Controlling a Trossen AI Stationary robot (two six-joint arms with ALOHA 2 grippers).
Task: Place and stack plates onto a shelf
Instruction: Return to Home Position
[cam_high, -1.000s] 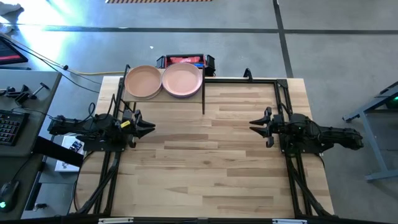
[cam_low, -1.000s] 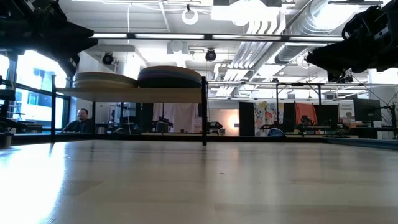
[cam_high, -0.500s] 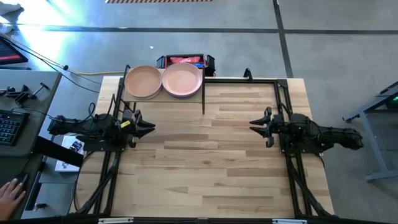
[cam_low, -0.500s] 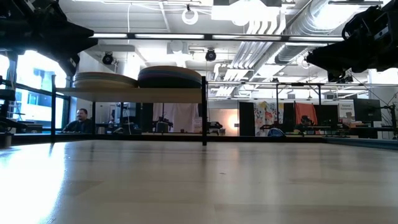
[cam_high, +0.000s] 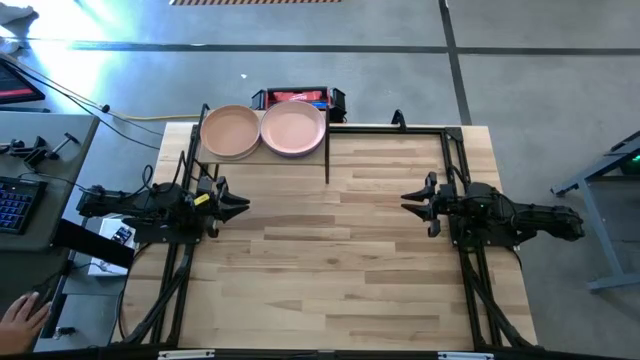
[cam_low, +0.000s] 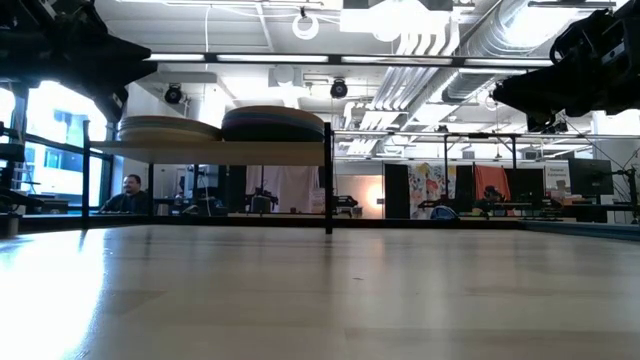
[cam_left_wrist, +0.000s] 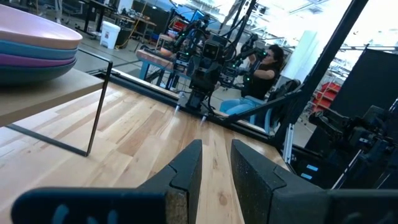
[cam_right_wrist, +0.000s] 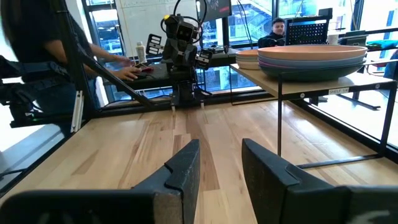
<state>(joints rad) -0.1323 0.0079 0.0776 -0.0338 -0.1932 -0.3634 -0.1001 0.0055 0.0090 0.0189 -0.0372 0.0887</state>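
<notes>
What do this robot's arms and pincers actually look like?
The left arm and right arm are black and chunky, built of jointed segments. The left gripper and right gripper each end in two flat, wedge-shaped dark fingers. A small yellow mark sits on the left arm near its gripper.

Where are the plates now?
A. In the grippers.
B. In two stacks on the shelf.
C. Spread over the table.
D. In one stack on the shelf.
B: the high view shows a left stack and a right stack side by side on the shelf; the left gripper and right gripper, open, hold nothing.
</notes>
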